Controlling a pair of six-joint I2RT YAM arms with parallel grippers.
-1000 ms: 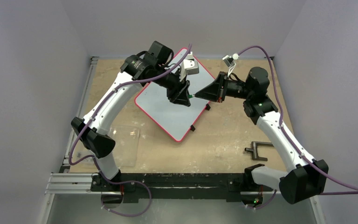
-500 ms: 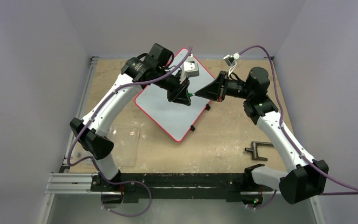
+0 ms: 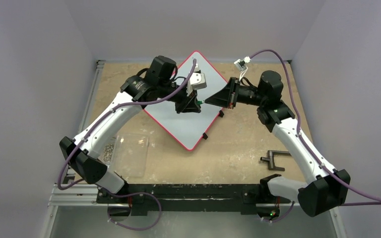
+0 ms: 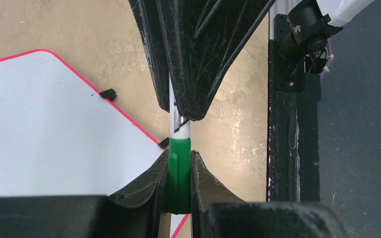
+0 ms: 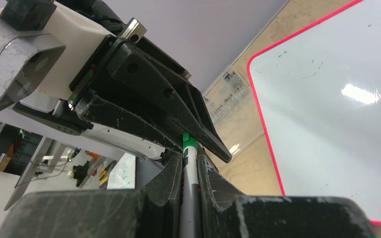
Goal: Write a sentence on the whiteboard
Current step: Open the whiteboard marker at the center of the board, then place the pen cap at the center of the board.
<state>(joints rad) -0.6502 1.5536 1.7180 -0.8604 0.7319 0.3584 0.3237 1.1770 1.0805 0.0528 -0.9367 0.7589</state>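
From my station I see the large white rectangular board with a thin red rim (image 3: 178,119) lying flat on the tan wooden bench (image 3: 238,148). It is turned like a diamond, towards 12 o'clock from the bench's middle. The parts of its face I can see are plain white with a few faint dark specks.

Both arms meet above the board's middle, sharing one white-barrelled marker (image 4: 179,124). The left arm's fingers (image 4: 164,166) are closed narrowly on its green cap (image 4: 178,183). The right arm's fingers (image 5: 177,168) come in from the opposite end and clamp the white barrel. The two sets of fingertips are nearly touching, and the marker runs straight from one to the other.

A clear plastic sheet (image 3: 131,153) lies on the bench at 8 o'clock from the board, apart from it. A dark metal bracket (image 3: 275,159) sits at 4 o'clock, well apart. Two small black clips (image 3: 205,135) stand on the bench just outside the board's lower right edge.
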